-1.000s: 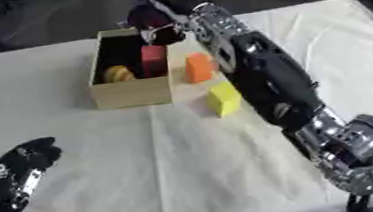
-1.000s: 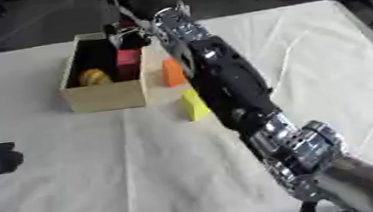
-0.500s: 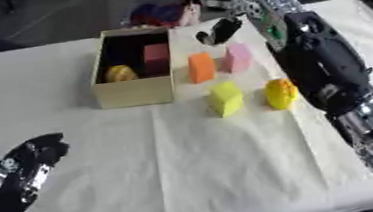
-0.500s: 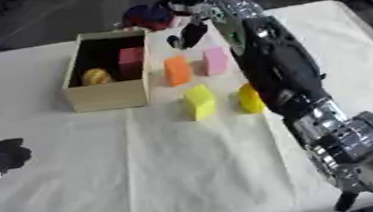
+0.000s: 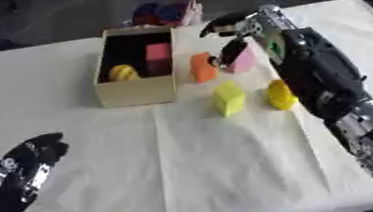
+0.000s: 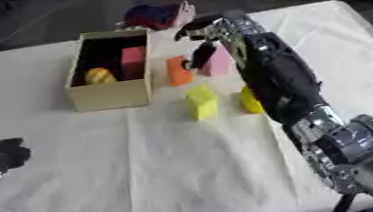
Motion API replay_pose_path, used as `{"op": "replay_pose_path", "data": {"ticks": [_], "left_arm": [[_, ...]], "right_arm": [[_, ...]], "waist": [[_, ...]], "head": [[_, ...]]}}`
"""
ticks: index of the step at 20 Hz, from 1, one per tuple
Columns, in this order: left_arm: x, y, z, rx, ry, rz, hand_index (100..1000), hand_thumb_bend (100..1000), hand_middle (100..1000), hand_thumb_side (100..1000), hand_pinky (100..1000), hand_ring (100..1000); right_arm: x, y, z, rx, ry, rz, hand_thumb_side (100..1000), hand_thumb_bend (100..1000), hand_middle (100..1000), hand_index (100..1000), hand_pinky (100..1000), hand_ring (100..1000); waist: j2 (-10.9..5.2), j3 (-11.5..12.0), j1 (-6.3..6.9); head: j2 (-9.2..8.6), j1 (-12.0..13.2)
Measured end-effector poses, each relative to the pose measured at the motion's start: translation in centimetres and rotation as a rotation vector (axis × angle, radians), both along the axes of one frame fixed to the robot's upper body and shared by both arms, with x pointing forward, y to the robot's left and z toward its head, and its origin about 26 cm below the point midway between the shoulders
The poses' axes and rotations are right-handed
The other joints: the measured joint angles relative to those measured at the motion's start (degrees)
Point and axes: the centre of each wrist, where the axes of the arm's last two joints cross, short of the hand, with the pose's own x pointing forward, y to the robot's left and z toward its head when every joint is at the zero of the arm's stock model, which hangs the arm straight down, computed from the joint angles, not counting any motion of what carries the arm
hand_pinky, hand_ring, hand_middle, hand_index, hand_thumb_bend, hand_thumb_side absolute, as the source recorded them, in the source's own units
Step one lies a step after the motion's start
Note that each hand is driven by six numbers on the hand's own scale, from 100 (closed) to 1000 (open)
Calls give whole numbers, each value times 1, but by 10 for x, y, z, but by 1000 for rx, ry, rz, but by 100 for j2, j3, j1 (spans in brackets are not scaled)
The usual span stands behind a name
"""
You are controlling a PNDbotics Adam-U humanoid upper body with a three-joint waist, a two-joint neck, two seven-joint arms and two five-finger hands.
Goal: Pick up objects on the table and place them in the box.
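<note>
An open cardboard box point(image 5: 135, 90) stands at the back left of the table. Inside it lie a yellow striped object point(image 5: 120, 73) and a pink-red block point(image 5: 158, 58). To its right stand an orange block point(image 5: 203, 68) and a pink block point(image 5: 245, 61). Nearer me are a yellow block point(image 5: 229, 98) and a rounded yellow object point(image 5: 281, 95). My right hand point(image 5: 251, 23) hangs over the pink block, open, with one finger down between the orange and pink blocks. My left hand point(image 5: 27, 160) hovers at the lower left, open and holding nothing.
A cluster of red, blue and pink things point(image 5: 164, 14) lies behind the box. White cloth point(image 5: 145, 173) covers the table. My right forearm point(image 5: 323, 77) stretches across the right side, close beside the rounded yellow object.
My right hand has left the far rim of the box, swung right and come down over the pink block. The left hand has stayed low at the left.
</note>
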Motion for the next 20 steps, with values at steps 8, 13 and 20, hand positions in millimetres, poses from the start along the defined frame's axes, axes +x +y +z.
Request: {"op": "replay_pose_path", "data": {"ticks": [8,13,20], "left_arm": [[0,0,0,0,0,0,849,100,687,749,820,769],[0,0,0,0,0,0,849,100,687,750,821,769],[0,0,0,0,0,-1,849,100,688,750,821,769]], "right_arm": [[1,6,-15,-15,23,-12,452,208,1000,1000,1000,1000],[0,10,-26,-20,33,-18,372,203,927,947,992,987],[-1,16,-28,-35,-115,-32,100,129,767,700,950,885]], "waist": [[0,14,0],[0,27,0],[0,41,0]], "head": [[0,-5],[0,-9],[0,-32]]}}
